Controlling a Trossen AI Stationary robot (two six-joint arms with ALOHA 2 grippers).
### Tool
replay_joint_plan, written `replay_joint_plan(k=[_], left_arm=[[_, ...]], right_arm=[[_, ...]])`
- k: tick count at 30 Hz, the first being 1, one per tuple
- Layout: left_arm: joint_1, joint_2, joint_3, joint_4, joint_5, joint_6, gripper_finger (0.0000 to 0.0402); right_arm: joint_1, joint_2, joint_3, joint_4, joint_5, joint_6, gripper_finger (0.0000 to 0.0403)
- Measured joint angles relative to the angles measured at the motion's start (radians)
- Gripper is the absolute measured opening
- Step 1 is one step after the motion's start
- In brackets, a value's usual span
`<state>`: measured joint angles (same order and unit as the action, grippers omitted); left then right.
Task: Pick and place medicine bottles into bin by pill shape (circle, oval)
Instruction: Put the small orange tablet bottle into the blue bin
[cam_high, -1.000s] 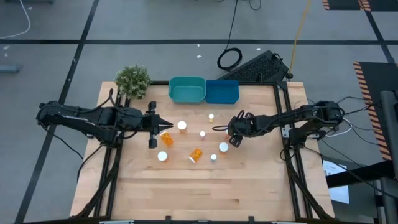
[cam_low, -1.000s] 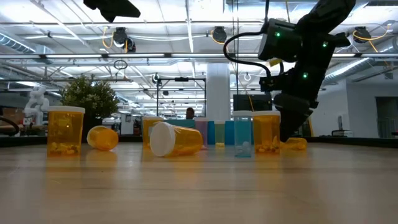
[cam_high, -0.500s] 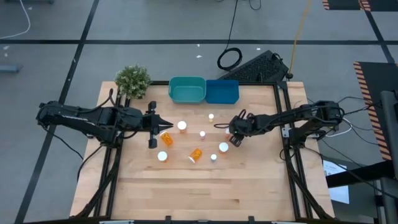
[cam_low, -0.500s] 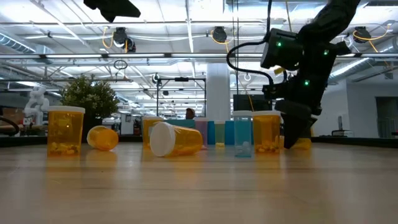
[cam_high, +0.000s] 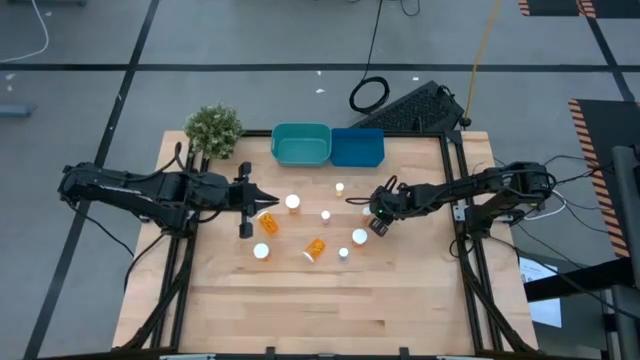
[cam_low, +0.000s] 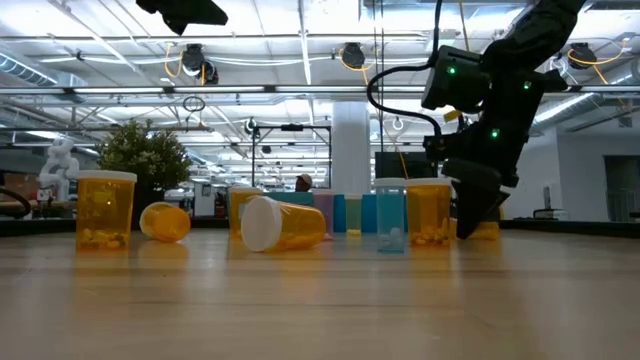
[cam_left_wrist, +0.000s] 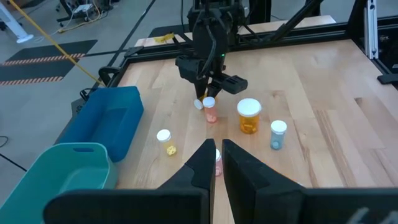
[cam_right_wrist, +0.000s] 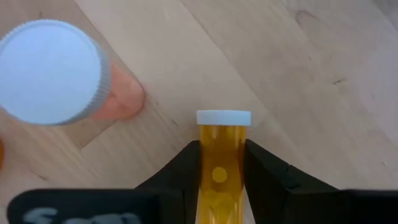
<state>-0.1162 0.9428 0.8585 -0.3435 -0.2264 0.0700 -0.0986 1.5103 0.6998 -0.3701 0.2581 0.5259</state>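
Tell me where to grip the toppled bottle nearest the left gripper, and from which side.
Grip the lying bottle across its orange barrel, coming straight down from above. It rests on its side, so the round body gives two opposing faces; the left gripper hangs well above the table.

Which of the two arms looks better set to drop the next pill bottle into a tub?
The right. Its gripper is already shut on a slim orange bottle with a white cap, near the blue tub. The left gripper holds nothing.

A potted plant (cam_high: 213, 129) stands at the wooden table's (cam_high: 300, 290) far left corner.
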Motion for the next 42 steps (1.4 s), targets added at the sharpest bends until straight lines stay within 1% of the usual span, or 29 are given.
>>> replay_joint_plan(k=[5, 11, 14, 21, 28, 32, 35, 42], left_arm=[[0.000, 0.000, 0.000, 0.000, 0.000, 0.000, 0.0033], [0.000, 0.000, 0.000, -0.001, 0.000, 0.000, 0.0033], [0.000, 0.000, 0.000, -0.002, 0.000, 0.000, 0.0033], [0.000, 0.000, 0.000, 0.000, 0.000, 0.000, 0.0033], [0.000, 0.000, 0.000, 0.004, 0.000, 0.000, 0.0033], [0.000, 0.000, 0.000, 0.005, 0.000, 0.000, 0.0033], [0.000, 0.000, 0.000, 0.006, -0.001, 0.000, 0.0033], [0.000, 0.000, 0.000, 0.008, -0.001, 0.000, 0.0033]], right_arm=[[-0.002, -0.032, -0.002, -0.001, 0.008, -0.018, 0.0100], [-0.001, -0.099, -0.002, 0.001, 0.008, -0.050, 0.0100], [-0.001, -0.153, -0.002, 0.001, 0.029, -0.071, 0.0101], [-0.018, -0.304, -0.002, 0.029, 0.033, -0.150, 0.0102], [-0.021, -0.416, -0.002, 0.170, 0.023, -0.279, 0.0102], [-0.021, -0.460, -0.001, 0.260, -0.021, -0.338, 0.0102], [-0.020, -0.475, -0.001, 0.326, -0.034, -0.381, 0.0102], [-0.043, -0.478, -0.001, 0.463, -0.115, -0.466, 0.0102]])
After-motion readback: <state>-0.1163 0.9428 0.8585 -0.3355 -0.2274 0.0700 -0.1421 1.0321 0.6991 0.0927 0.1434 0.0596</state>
